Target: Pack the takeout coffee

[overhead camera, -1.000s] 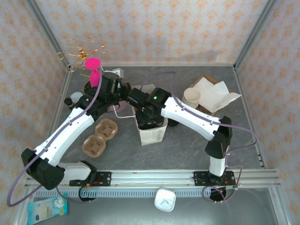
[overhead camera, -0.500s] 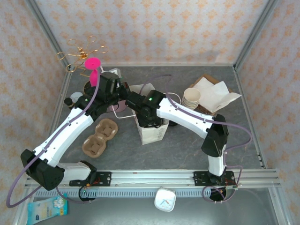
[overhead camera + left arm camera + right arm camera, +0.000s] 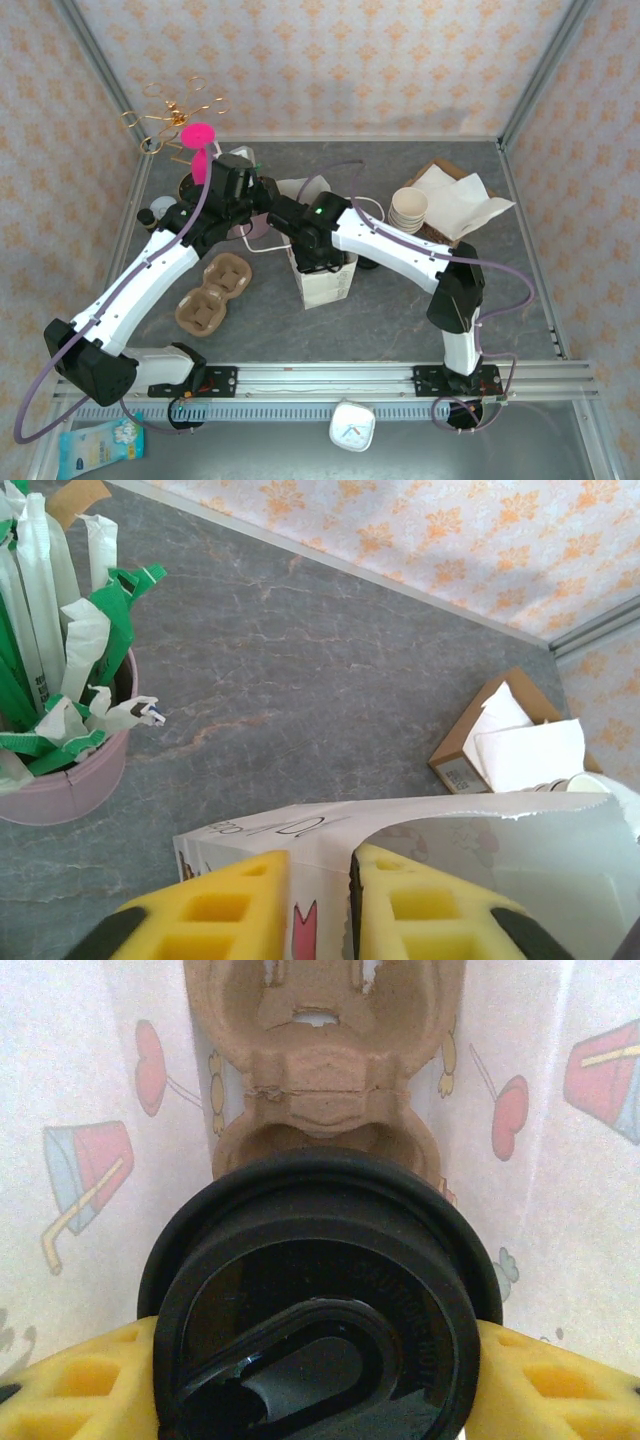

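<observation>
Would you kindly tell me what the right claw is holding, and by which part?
The right claw holds the takeout coffee from both sides at its black lid; the lid hides the exact contact.

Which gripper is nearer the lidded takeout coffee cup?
Right. The right gripper holds the takeout coffee cup between its fingers, down inside the paper bag. The left gripper is up at the bag's top rim, its fingers straddling the edge.
</observation>
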`<action>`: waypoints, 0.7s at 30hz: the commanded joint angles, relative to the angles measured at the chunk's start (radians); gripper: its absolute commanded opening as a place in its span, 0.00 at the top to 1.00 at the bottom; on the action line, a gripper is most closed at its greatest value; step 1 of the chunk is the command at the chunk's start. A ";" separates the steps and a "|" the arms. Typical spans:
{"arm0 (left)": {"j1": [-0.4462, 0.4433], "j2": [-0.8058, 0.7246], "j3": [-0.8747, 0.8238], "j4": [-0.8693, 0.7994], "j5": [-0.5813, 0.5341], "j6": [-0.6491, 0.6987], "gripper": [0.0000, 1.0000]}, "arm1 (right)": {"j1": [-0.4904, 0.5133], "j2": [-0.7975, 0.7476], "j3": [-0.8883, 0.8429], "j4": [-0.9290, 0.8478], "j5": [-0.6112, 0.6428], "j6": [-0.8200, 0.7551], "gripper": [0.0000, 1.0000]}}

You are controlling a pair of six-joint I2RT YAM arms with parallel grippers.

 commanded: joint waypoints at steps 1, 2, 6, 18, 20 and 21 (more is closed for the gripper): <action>0.007 -0.032 0.014 -0.044 0.002 0.007 0.68 | -0.012 0.025 0.020 -0.007 -0.005 -0.016 0.47; 0.011 -0.037 0.016 -0.047 0.005 0.006 0.66 | -0.013 0.025 0.017 -0.007 -0.007 -0.019 0.47; 0.023 -0.049 0.020 -0.059 0.018 0.007 0.64 | -0.017 0.027 0.009 -0.007 -0.007 -0.018 0.48; 0.070 -0.121 0.004 -0.065 0.042 -0.012 0.62 | -0.020 0.064 0.016 0.026 -0.015 -0.033 0.48; 0.078 -0.122 0.002 -0.074 0.041 -0.011 0.62 | -0.024 0.063 0.004 0.045 -0.036 -0.037 0.48; 0.081 -0.123 0.002 -0.076 0.041 -0.009 0.62 | -0.027 0.064 0.000 0.048 -0.043 -0.039 0.48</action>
